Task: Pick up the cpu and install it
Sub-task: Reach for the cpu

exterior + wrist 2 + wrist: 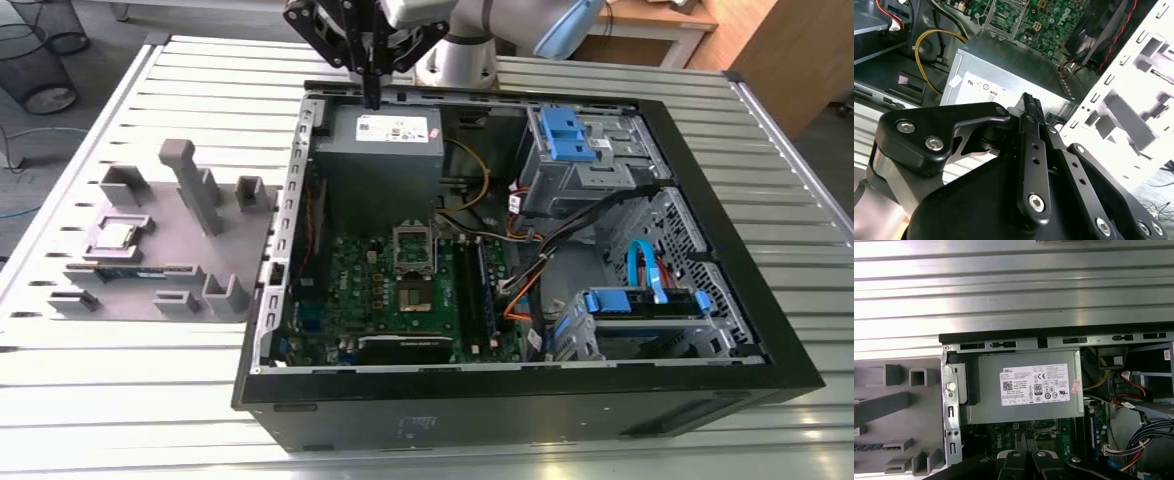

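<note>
The cpu (118, 235), a small square chip with a silver top, lies in a pocket of the grey moulded tray (200, 265) at the exterior view's left, outside the computer case. My gripper (371, 93) hangs high over the far edge of the case, above the grey power supply (380, 140), far from the cpu. Its two thin black fingers are pressed together with nothing between them, as the second wrist view shows (1029, 102). The dark metal-framed socket (411, 250) sits on the green board (360, 300) in the middle of the case.
A long green memory stick (134, 272) lies on the tray near the cpu. Tall grey posts (187, 185) rise from the tray. Inside the case are blue drive cages (567, 135), cable bundles (534, 250) and the power supply (1029, 385). The ribbed metal table (134, 400) surrounds everything.
</note>
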Tool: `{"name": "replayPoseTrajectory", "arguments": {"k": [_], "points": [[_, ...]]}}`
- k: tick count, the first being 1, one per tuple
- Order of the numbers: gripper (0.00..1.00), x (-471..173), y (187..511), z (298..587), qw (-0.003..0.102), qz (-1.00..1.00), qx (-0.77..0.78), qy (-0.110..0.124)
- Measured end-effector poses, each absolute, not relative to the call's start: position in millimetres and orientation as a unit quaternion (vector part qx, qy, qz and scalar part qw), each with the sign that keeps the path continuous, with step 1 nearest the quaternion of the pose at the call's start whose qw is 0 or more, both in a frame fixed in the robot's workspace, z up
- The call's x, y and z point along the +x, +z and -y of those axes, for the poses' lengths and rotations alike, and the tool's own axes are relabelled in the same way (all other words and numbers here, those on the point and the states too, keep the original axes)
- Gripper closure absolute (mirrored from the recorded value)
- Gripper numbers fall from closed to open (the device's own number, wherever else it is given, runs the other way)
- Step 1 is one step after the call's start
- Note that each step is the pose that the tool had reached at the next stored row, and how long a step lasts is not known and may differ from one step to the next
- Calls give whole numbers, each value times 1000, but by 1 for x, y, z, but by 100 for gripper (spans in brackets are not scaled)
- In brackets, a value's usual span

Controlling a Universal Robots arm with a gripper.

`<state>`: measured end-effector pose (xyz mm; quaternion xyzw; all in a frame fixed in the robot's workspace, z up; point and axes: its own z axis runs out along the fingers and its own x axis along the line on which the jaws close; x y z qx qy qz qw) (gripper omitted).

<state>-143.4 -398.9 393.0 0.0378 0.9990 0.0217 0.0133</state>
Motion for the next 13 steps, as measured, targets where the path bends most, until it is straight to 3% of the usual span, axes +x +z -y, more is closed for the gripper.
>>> {"name": "replayPoseTrajectory", "arguments": {"k": [13], "points": [[89,-167,392,399,14,-999,38,22]]}}
